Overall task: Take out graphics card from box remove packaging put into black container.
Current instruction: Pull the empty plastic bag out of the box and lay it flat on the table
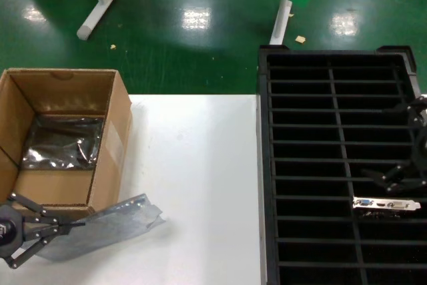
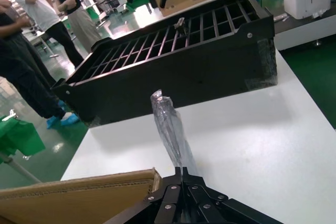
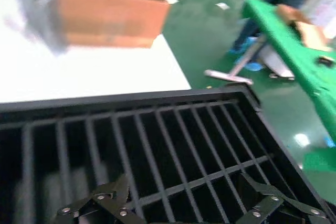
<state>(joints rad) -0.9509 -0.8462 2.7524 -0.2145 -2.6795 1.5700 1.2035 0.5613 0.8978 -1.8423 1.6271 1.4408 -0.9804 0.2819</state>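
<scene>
Head view: card slotted in the crate, empty bag pinched at the near left.

The left gripper point(image 1: 63, 226) sits low at the near-left corner of the white table point(image 1: 200, 165), just in front of the box point(image 1: 60, 138), its fingers closed on one end of the packaging point(image 1: 110, 225), which trails rightward over the tabletop. The right gripper point(image 1: 393, 175) hangs over the right side of the black container point(image 1: 333, 75) with its fingers spread wide, holding nothing, just above the graphics card point(image 1: 385, 203), which stands on edge in a near-right slot, silver bracket up.
</scene>
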